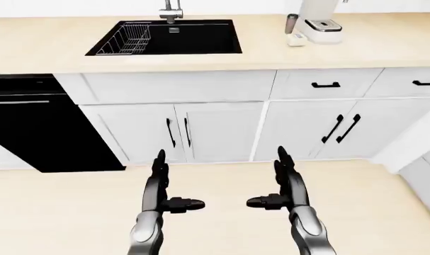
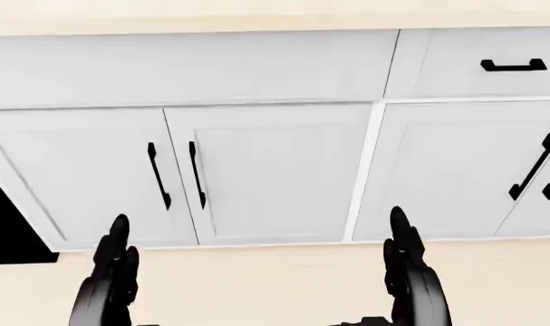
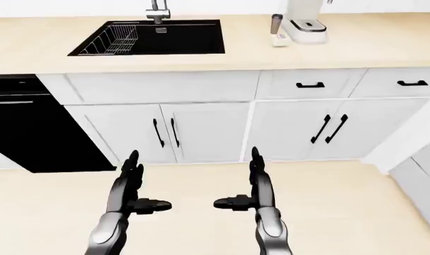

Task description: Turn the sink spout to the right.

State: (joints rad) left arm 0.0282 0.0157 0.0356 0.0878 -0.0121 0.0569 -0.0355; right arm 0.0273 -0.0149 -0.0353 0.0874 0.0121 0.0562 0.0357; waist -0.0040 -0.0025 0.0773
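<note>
Left-eye view: spout (image 1: pixel 171 9) far above robot hand (image 1: pixel 282 183)

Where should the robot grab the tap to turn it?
Probably the spout itself, above its base behind the sink, reaching over the counter from this side. Only its lower part shows at the picture's top, so its tip cannot be seen. Both hands are far below, open.

No legible text, labels, brand marks, numbers or signs appear in any view. The appliance (image 1: pixel 322 24) on the counter (image 1: pixel 52 48) and the cabinet fronts (image 2: pixel 265 170) carry no readable markings.
</note>
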